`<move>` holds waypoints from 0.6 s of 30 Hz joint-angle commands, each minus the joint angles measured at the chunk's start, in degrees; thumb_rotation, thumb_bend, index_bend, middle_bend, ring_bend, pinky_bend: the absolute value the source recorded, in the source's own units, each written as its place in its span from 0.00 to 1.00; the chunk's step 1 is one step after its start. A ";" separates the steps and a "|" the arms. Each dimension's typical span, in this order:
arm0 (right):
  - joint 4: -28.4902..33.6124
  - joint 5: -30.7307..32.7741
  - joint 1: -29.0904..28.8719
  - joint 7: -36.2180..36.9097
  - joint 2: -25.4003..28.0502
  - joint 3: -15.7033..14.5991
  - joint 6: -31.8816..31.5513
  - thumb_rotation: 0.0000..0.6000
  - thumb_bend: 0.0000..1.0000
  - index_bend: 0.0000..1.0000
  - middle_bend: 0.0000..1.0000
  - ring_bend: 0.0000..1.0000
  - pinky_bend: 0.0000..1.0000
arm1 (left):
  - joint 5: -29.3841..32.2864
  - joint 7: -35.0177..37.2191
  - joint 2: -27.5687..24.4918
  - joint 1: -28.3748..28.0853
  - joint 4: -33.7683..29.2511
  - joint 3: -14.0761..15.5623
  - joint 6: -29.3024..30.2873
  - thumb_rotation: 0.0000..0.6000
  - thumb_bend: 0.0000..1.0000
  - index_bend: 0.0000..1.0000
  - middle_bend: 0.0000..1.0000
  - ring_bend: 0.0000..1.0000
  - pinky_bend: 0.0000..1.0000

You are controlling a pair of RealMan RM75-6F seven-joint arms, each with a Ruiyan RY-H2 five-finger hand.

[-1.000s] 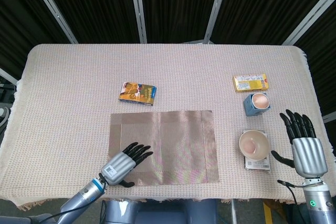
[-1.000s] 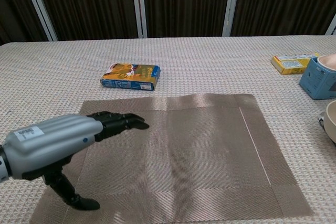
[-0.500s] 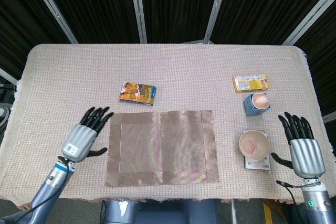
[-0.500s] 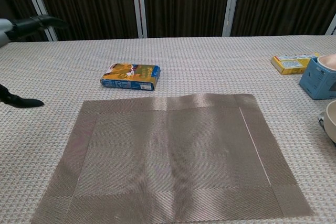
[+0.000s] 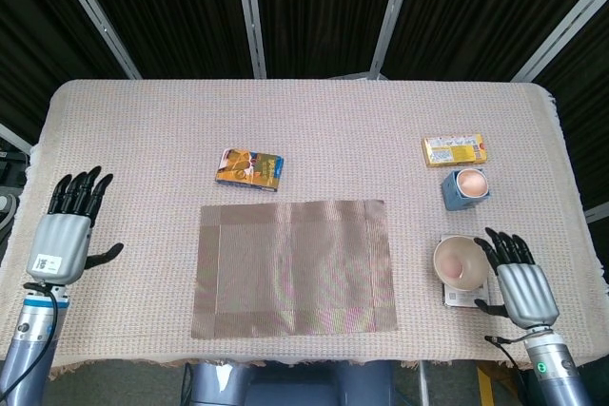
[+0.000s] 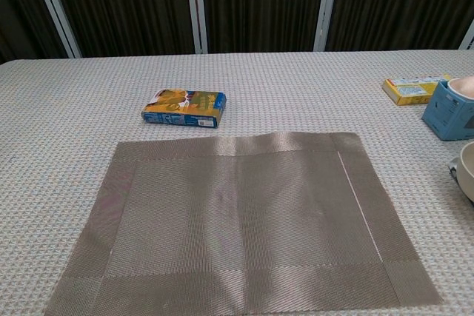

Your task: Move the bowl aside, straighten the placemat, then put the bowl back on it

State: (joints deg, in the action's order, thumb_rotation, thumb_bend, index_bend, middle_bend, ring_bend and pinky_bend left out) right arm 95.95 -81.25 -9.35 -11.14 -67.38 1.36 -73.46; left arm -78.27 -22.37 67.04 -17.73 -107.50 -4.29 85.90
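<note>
The brown woven placemat [image 5: 293, 266] [image 6: 241, 221] lies flat and square to the table's front edge, with nothing on it. The cream bowl [image 5: 460, 261] stands to its right on a flat grey device; only its rim [image 6: 466, 171] shows at the chest view's right edge. My right hand [image 5: 518, 281] hovers just right of the bowl, fingers spread and reaching its rim side, holding nothing. My left hand [image 5: 68, 227] is far left of the mat near the table's edge, fingers spread and empty. Neither hand shows in the chest view.
A blue and orange packet [image 5: 249, 169] [image 6: 184, 108] lies just behind the mat. A blue cup [image 5: 465, 187] [image 6: 453, 109] and a yellow box [image 5: 454, 149] [image 6: 411, 89] stand behind the bowl. The grey device [image 5: 466, 296] under the bowl sits near the front edge.
My left hand lifted off the mat's front left corner and swung out to the far left. My right hand moved in toward the bowl from the right.
</note>
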 commanded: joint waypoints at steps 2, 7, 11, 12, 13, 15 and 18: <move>-2.38 1.04 -0.85 -1.79 -2.15 -1.16 2.73 1.00 0.00 0.16 0.00 0.00 0.00 | 0.87 2.90 -1.98 1.75 -0.57 -0.46 1.27 1.00 0.00 0.00 0.00 0.00 0.00; -4.54 2.93 -1.40 -2.92 -3.98 -1.66 5.32 1.00 0.00 0.20 0.00 0.00 0.00 | 1.79 5.58 -3.67 2.61 0.16 -0.66 0.60 1.00 0.00 0.00 0.00 0.00 0.00; -5.42 2.84 -2.00 -4.39 -5.13 -1.87 6.14 1.00 0.02 0.27 0.00 0.00 0.00 | 2.40 6.94 -4.22 2.76 0.37 -1.09 -0.18 1.00 0.00 0.00 0.00 0.00 0.00; -5.92 2.67 -2.33 -5.05 -5.66 -1.84 6.38 1.00 0.04 0.29 0.00 0.00 0.00 | 2.43 7.09 -4.27 2.76 0.39 -1.16 -0.40 1.00 0.00 0.00 0.00 0.00 0.00; -6.34 2.60 -2.55 -5.54 -6.07 -1.80 6.52 1.00 0.09 0.35 0.00 0.00 0.00 | 2.40 7.14 -4.29 2.76 0.37 -1.18 -0.53 1.00 0.00 0.00 0.00 0.00 0.00; -7.93 2.36 -3.21 -7.05 -7.61 -1.49 6.68 1.00 0.21 0.54 0.00 0.00 0.00 | 2.14 7.26 -4.34 2.85 0.20 -1.22 -0.67 1.00 0.00 0.00 0.00 0.00 0.00; -9.38 2.07 -3.58 -7.79 -9.15 -0.89 6.04 1.00 0.29 0.74 0.00 0.00 0.00 | 1.88 7.31 -4.36 2.97 0.08 -1.30 -0.57 1.00 0.00 0.00 0.00 0.00 0.00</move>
State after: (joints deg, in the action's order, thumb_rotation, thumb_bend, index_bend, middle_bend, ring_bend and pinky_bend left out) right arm 87.31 -78.92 -12.59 -18.38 -75.78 0.07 -67.06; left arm -76.38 -15.07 62.68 -14.75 -107.41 -5.59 85.34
